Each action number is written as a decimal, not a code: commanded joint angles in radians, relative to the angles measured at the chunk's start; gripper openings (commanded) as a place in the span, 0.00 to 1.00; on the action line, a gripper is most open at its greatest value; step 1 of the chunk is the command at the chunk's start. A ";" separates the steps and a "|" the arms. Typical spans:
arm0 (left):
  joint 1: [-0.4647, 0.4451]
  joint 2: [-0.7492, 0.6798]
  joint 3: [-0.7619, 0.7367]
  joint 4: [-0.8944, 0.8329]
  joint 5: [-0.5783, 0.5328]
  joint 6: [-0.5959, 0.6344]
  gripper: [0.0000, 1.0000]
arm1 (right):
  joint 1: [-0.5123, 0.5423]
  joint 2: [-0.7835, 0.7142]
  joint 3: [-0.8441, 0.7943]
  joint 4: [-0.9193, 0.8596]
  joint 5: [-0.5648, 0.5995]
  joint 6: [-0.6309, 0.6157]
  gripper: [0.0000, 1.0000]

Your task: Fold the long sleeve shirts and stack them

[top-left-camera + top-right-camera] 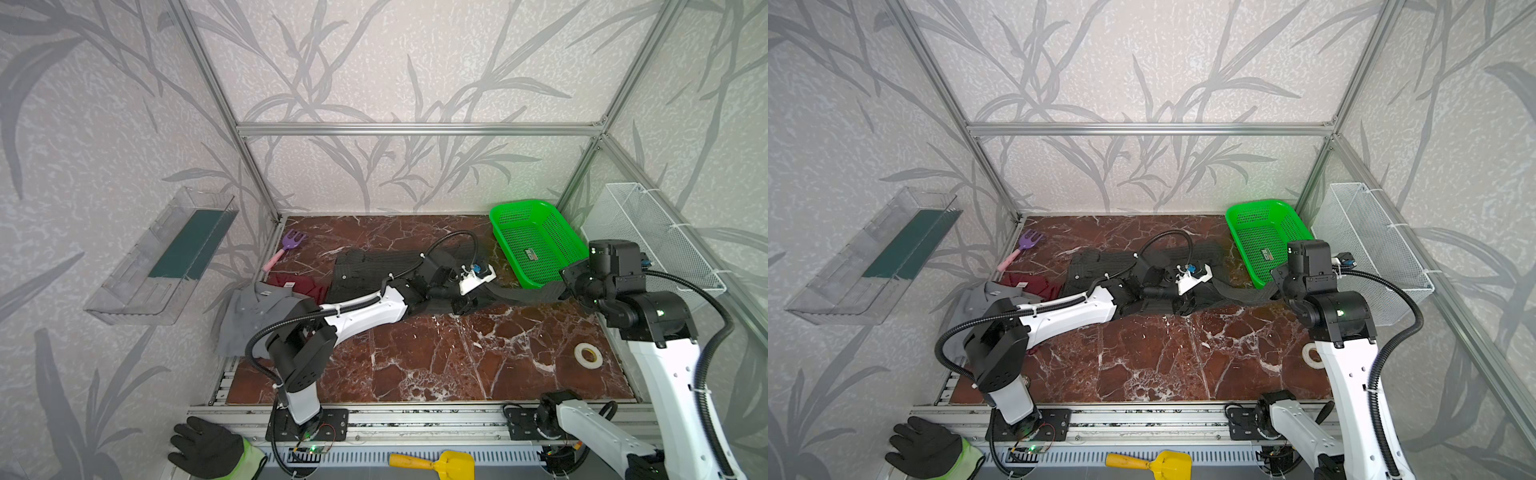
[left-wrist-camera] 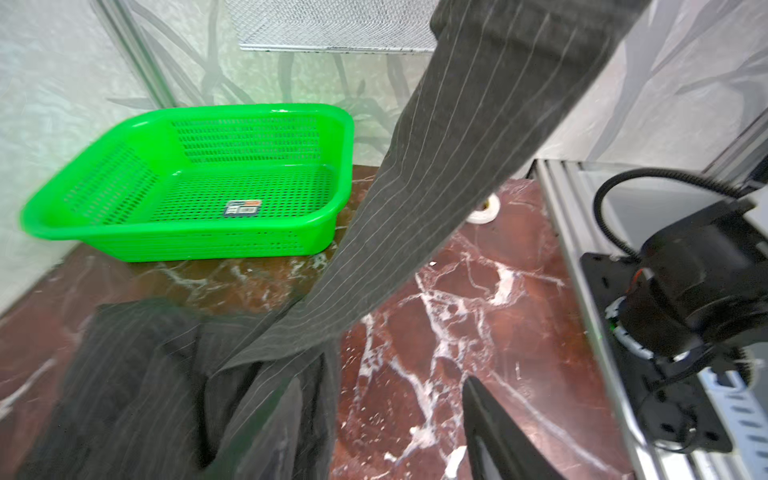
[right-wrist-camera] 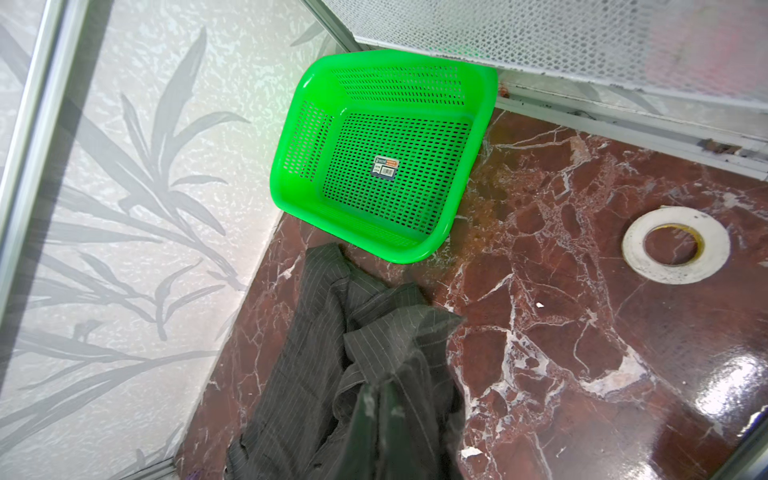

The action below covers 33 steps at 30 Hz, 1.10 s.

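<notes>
There are three shirts in all: one charcoal pinstriped shirt (image 1: 355, 268), one grey shirt (image 1: 249, 313) and one dark red shirt (image 1: 308, 289). There is one green basket (image 1: 536, 232) and one white mesh basket (image 1: 648, 232). There is one each of clear bin (image 1: 166, 257), tape roll (image 3: 632, 249), purple rake (image 1: 293, 241), yellow scoop (image 1: 455, 463) and glove (image 1: 203, 446).

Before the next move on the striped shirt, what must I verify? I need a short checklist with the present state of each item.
1. Right end effector shut on the sleeve of the pinstriped shirt: ok.
2. Sleeve stretched straight: ok.
3. Left end effector open: ok.
4. Sleeve apart from green basket: cannot tell.
5. Tape roll away from cloth: ok.
6. Grey shirt fully on table: not ok, overhangs left edge.
</notes>
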 commanded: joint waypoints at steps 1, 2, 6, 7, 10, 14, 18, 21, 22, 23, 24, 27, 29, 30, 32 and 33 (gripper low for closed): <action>-0.038 -0.017 -0.091 0.156 -0.213 0.181 0.63 | -0.004 0.006 0.045 -0.004 -0.031 0.035 0.00; -0.060 -0.012 -0.112 0.176 -0.255 0.234 0.63 | -0.005 0.012 0.049 -0.005 -0.036 0.041 0.00; -0.139 0.027 -0.194 0.345 -0.423 0.357 0.64 | -0.006 0.027 0.064 -0.010 -0.056 0.061 0.00; -0.148 0.040 -0.214 0.405 -0.445 0.355 0.64 | -0.006 0.028 0.063 -0.009 -0.058 0.063 0.00; -0.169 0.090 -0.235 0.531 -0.524 0.400 0.65 | -0.006 0.025 0.064 -0.012 -0.057 0.066 0.00; -0.209 0.178 -0.224 0.692 -0.585 0.520 0.68 | -0.006 0.026 0.068 -0.013 -0.057 0.068 0.00; -0.231 0.280 -0.174 0.792 -0.634 0.571 0.68 | -0.006 0.031 0.071 -0.014 -0.068 0.074 0.00; -0.245 0.347 -0.133 0.825 -0.636 0.643 0.68 | -0.006 0.034 0.072 -0.010 -0.075 0.080 0.00; -0.249 0.360 -0.123 0.830 -0.630 0.650 0.67 | -0.006 0.036 0.075 -0.010 -0.077 0.080 0.00; -0.255 0.373 -0.109 0.831 -0.624 0.657 0.67 | -0.006 0.038 0.077 -0.010 -0.079 0.083 0.00; -0.257 0.385 -0.094 0.829 -0.625 0.660 0.67 | -0.006 0.037 0.077 -0.008 -0.084 0.082 0.00; -0.259 0.433 -0.026 0.824 -0.633 0.684 0.67 | -0.006 0.037 0.070 -0.002 -0.106 0.082 0.00; -0.260 0.475 0.029 0.804 -0.633 0.708 0.66 | -0.006 0.038 0.064 0.000 -0.114 0.082 0.00; -0.259 0.492 0.054 0.787 -0.631 0.717 0.64 | -0.006 0.036 0.061 0.000 -0.116 0.083 0.00; -0.259 0.532 0.108 0.776 -0.640 0.731 0.58 | -0.006 0.031 0.057 0.002 -0.118 0.084 0.00; -0.259 0.547 0.131 0.776 -0.651 0.736 0.55 | -0.006 0.028 0.056 0.002 -0.120 0.085 0.00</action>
